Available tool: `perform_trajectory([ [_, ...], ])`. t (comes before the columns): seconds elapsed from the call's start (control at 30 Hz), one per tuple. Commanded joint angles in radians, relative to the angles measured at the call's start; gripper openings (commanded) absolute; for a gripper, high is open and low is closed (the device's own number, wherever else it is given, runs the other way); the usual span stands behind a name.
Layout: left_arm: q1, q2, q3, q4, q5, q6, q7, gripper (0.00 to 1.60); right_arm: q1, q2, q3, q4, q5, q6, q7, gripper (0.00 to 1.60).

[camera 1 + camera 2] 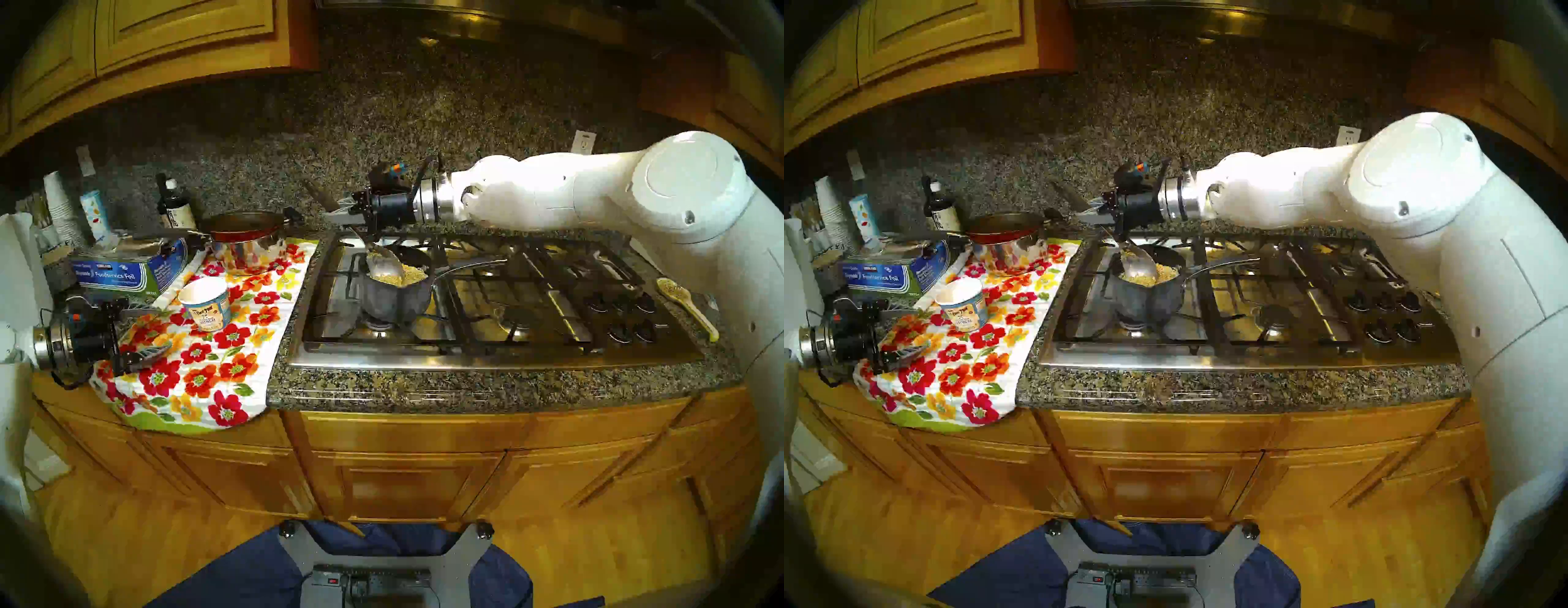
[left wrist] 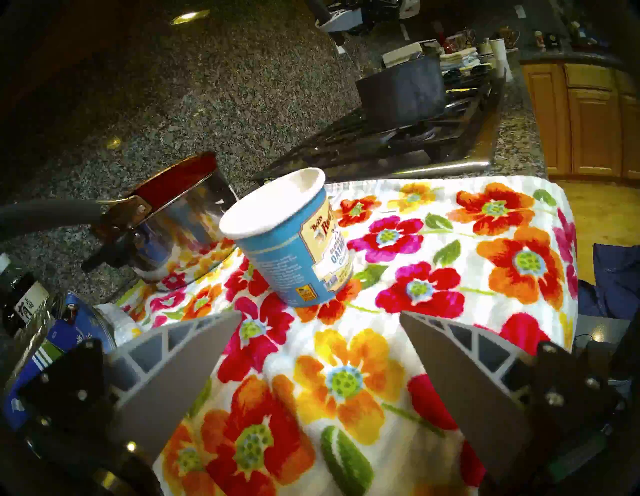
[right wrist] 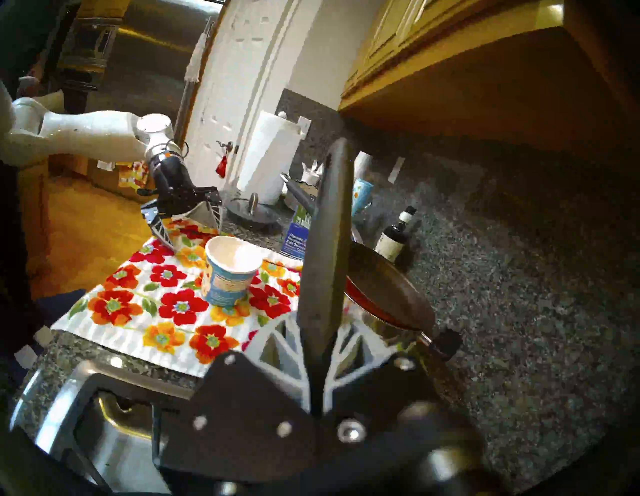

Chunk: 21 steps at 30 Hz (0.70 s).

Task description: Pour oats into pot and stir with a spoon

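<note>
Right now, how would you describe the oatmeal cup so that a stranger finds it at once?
Look left of the gas stove, on the flowered towel. The oatmeal cup stands upright there, in front of the shiny steel pot. It is the only white paper cup with a blue label, open on top.

Floral towel (image 1: 199, 382) lies open at lower left; the paper cup (image 1: 206, 303) and steel pot (image 1: 248, 244) block its upper part, the open left gripper its left part; the spoon (image 1: 384, 263) crosses the saucepan (image 1: 392, 297) mouth at centre; grates at right stand clear.

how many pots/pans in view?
2. Dark grey saucepan with oats on the stove's front-left burner; shiny steel pot on the floral towel. More may hide in the clutter.
</note>
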Motion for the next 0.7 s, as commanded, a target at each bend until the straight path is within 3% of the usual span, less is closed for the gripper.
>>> perform_trajectory([
  [0.0,-0.016,0.019,-0.016,-0.014,-0.021,0.000,0.003,1.60,-0.032,0.005,0.000,0.122,0.002,0.003,0.037,0.00],
  [0.27,-0.016,0.019,-0.016,-0.014,-0.021,0.000,0.003,1.60,-0.037,0.044,-0.008,0.135,-0.001,0.004,0.106,0.00],
  [0.43,-0.016,0.019,-0.016,-0.014,-0.020,0.000,0.003,1.60,-0.004,0.082,-0.002,0.075,0.003,-0.008,0.143,0.00],
  [0.67,-0.016,0.019,-0.016,-0.014,-0.019,0.000,0.003,1.60,0.047,0.090,0.014,-0.005,0.011,-0.028,0.145,0.00],
])
